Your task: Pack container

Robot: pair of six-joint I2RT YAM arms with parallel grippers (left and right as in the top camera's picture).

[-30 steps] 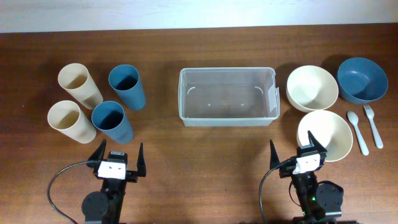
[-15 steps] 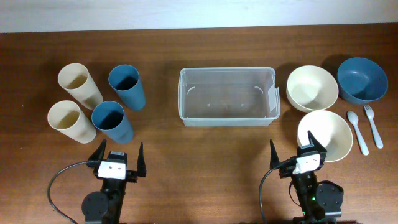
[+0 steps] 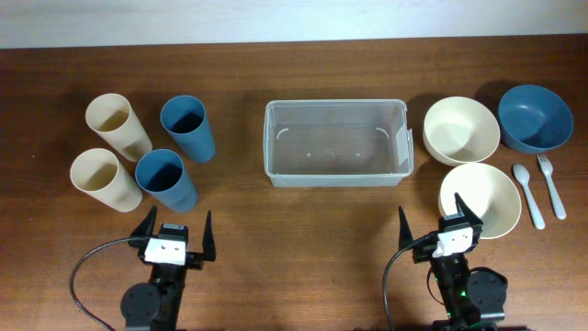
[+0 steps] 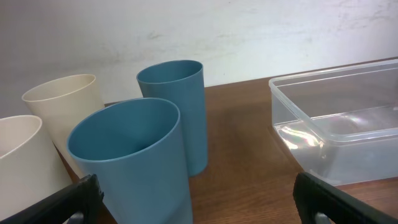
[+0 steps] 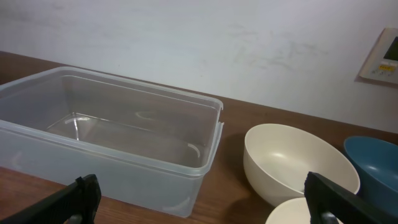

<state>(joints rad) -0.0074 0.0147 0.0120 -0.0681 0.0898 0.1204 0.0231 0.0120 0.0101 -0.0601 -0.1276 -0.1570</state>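
Container [image 3: 335, 142] is mid-table, empty, nothing packed yet. Its long axis runs left-right, so a long wall faces both arms.

Left gripper [image 3: 176, 225]: fingers spread wide, holding nothing. It's parked on the near side of the container, off toward its left end.
Right gripper [image 3: 433, 219]: also spread wide and empty. It's on the near side too, just off the container's right end.

Stock left of the container: two cream cups [image 3: 118, 124] and two blue cups [image 3: 188, 127], all upright with mouths open. The near blue cup [image 3: 166, 179] sits straight ahead of the left gripper and shows left of centre in the left wrist view.

Stock right of the container:
- far cream bowl [image 3: 461, 130], just beside the short wall
- near cream bowl [image 3: 480, 199], nearer the arms than that one
- blue bowl [image 3: 536, 117], farthest right
- pale spoon [image 3: 527, 194] and fork [image 3: 550, 184], right of the near cream bowl

From overhead the right gripper's outer finger overlaps the near cream bowl's rim. It's not touching.

My read on the split: cups go to the left arm, bowls and cutlery to the right. Either way the carry is inward, over a short end wall. The right arm has the shorter first reach, to the near cream bowl. Bowls are wide, so I'd pinch the rim rather than straddle them.
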